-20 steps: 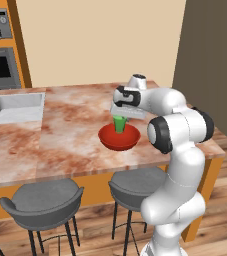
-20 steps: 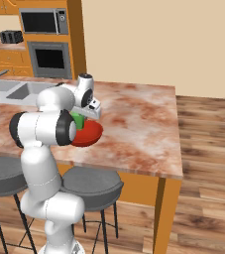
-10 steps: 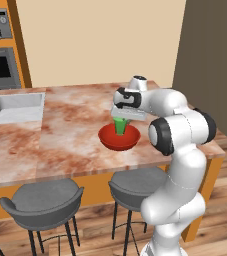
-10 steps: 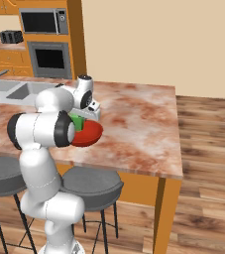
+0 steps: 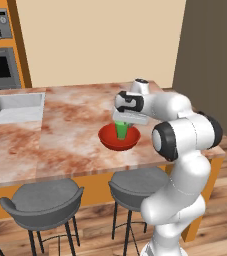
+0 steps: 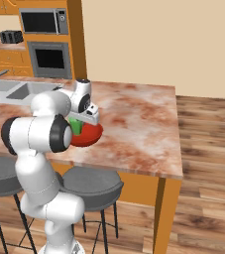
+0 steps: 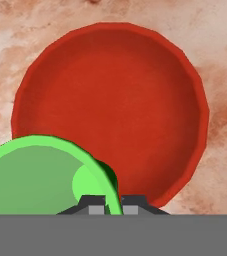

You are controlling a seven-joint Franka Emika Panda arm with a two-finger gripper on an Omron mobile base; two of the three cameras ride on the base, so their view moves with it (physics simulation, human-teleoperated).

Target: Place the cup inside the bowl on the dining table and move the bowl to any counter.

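The red bowl (image 5: 116, 141) sits on the dining table (image 5: 65, 142) near its front edge. My gripper (image 5: 127, 121) points straight down over it, shut on the rim of the green cup (image 5: 121, 130). The cup hangs upright with its lower part inside the bowl's rim; whether it touches the bottom I cannot tell. In the hand view the cup (image 7: 40, 175) is at the lower left, over the near side of the bowl (image 7: 125, 100), and the gripper (image 7: 113, 202) pinches its wall. From the right, the arm hides part of the cup (image 6: 76, 126) and bowl (image 6: 89, 135).
A grey sink (image 5: 15, 107) is set into the table's left end. Two grey stools (image 5: 45, 197) (image 5: 135, 182) stand under the front edge. An oven (image 5: 0, 67) and microwave (image 6: 42, 22) sit in orange cabinets at the back left. Wooden floor lies to the right.
The hand has come down a little with the cup, bringing it lower into the bowl. The bowl has stayed in place.
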